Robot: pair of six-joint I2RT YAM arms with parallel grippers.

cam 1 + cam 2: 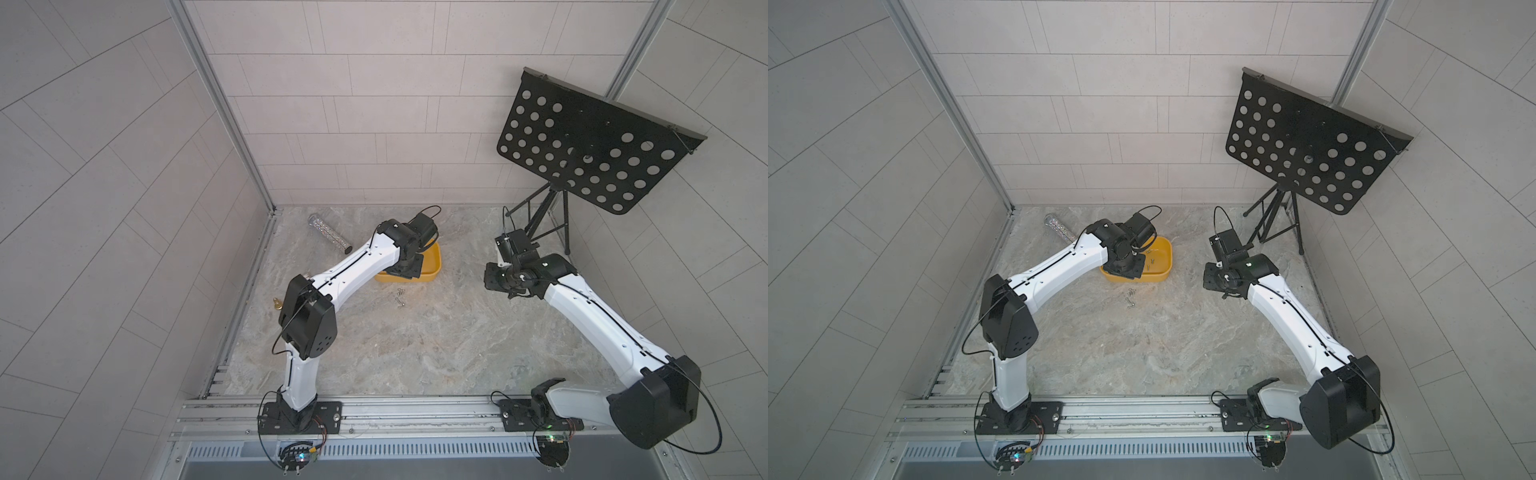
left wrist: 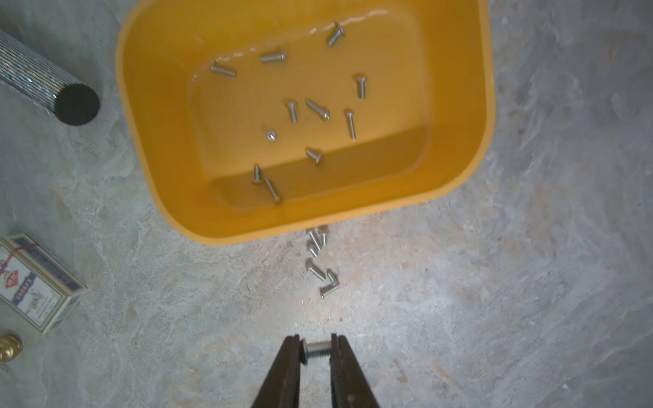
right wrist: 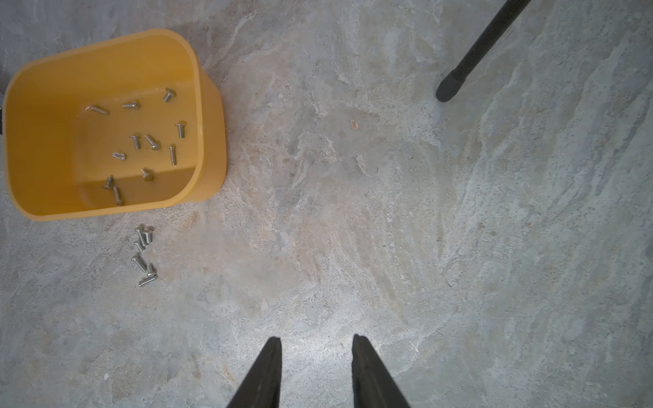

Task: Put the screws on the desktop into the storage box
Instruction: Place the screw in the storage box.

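Screws (image 2: 315,271) lay beside the storage box (image 2: 166,159), so we held one screw (image 2: 317,348) clenched in our left gripper (image 2: 315,341) to drop inside, right gripper (image 3: 316,340) released.

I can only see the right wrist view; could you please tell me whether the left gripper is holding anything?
Observer: Yes. The left gripper is shut on one screw, held crosswise between its fingertips.
Operator: Thank you. Is anything besides screws lying near the storage box?
Observer: A glittery silver tube lies on the desktop beside the storage box.
Operator: Anything else there?
Observer: A small printed cardboard box lies flat, apart from the tube.
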